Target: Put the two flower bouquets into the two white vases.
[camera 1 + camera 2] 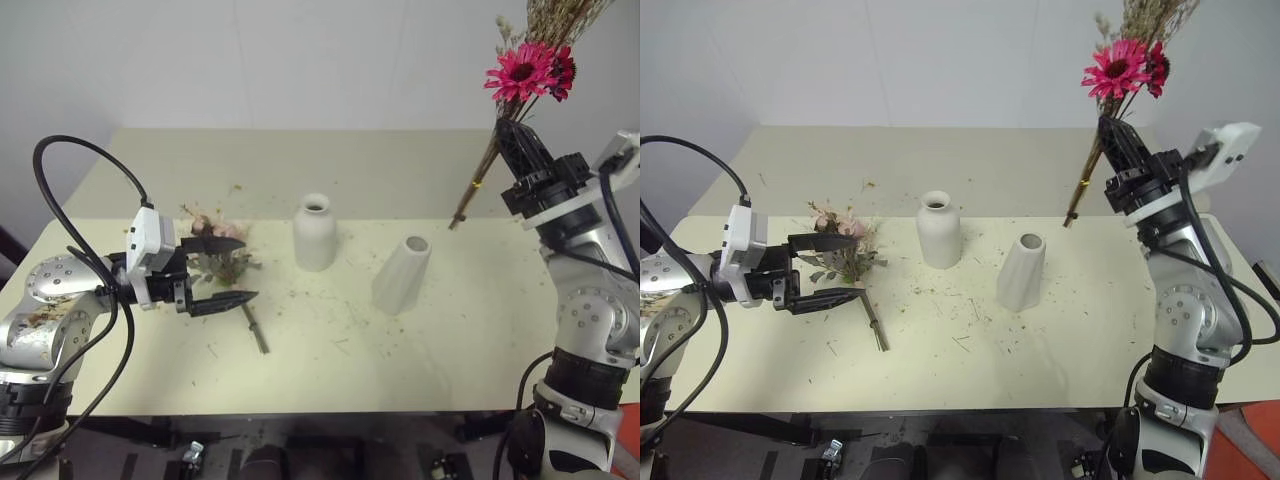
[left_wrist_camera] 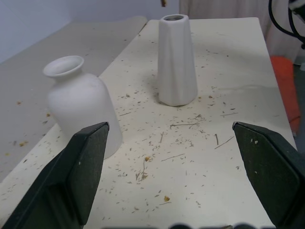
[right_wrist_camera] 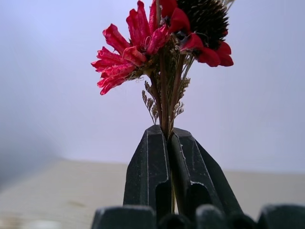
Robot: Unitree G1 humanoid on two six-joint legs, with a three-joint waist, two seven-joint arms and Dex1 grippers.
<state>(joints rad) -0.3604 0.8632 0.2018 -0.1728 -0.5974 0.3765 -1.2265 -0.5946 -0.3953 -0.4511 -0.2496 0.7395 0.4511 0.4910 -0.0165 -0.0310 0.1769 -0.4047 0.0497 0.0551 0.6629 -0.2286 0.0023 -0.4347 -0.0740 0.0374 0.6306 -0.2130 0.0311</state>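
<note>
- The right gripper pinches the stems of the magenta daisy bouquet, blooms above its fingertips, stem ends trailing below toward the table.
- The tapered vase leans down and to the left of that gripper; the bottle-shaped vase stands further left.
- The left gripper hangs spread wide, the pink rose bouquet lying just beside it.
- Done well, the stems should probably be swung upright over a vase mouth before lowering.
- The cream tabletop is littered with dried flecks; a plain white wall rises behind.
</note>
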